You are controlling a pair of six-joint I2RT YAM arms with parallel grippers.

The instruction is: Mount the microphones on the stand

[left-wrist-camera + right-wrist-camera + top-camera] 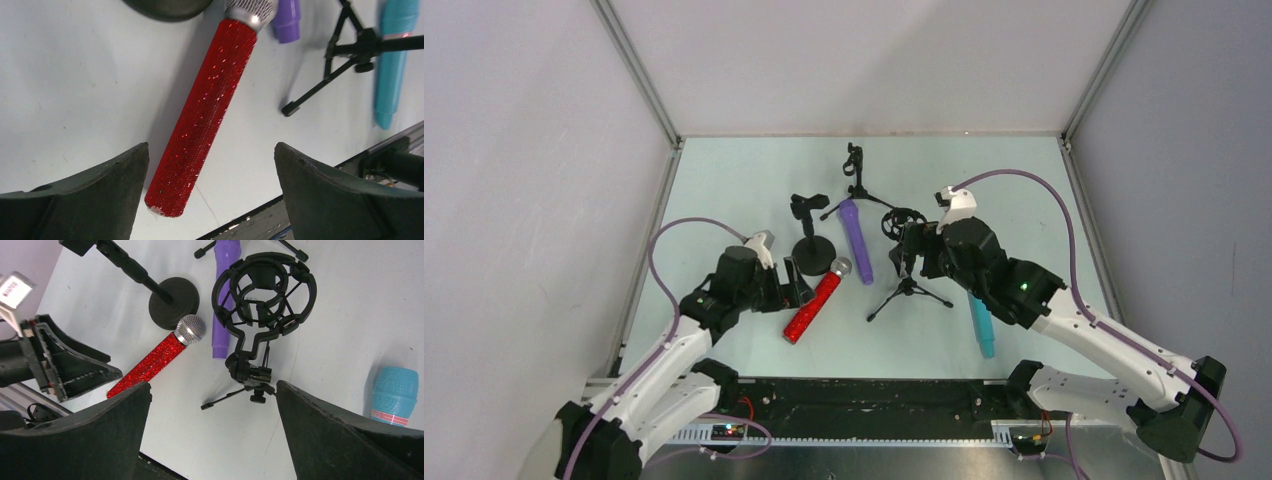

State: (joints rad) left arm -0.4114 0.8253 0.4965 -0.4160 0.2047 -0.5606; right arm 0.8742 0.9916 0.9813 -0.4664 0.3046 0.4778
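Observation:
The glittery red microphone [814, 305] lies flat on the table, its silver mesh head [841, 266] towards the round-base stand [812, 251]. My left gripper [794, 284] is open and empty just left of it; in the left wrist view [210, 170] the red handle [205, 110] lies between the jaws, nearer the left finger, untouched. The purple microphone [856, 240] lies flat in the middle. The teal microphone [981, 326] lies partly under my right arm. My right gripper [910, 250] is open and empty above the tripod stand with a shock-mount ring [262, 295].
A second tripod stand with a clip [856, 166] stands at the back centre. The round-base stand has a clip on top [802, 207]. Tripod legs [909, 292] spread between the red and teal microphones. Grey walls enclose the table on three sides.

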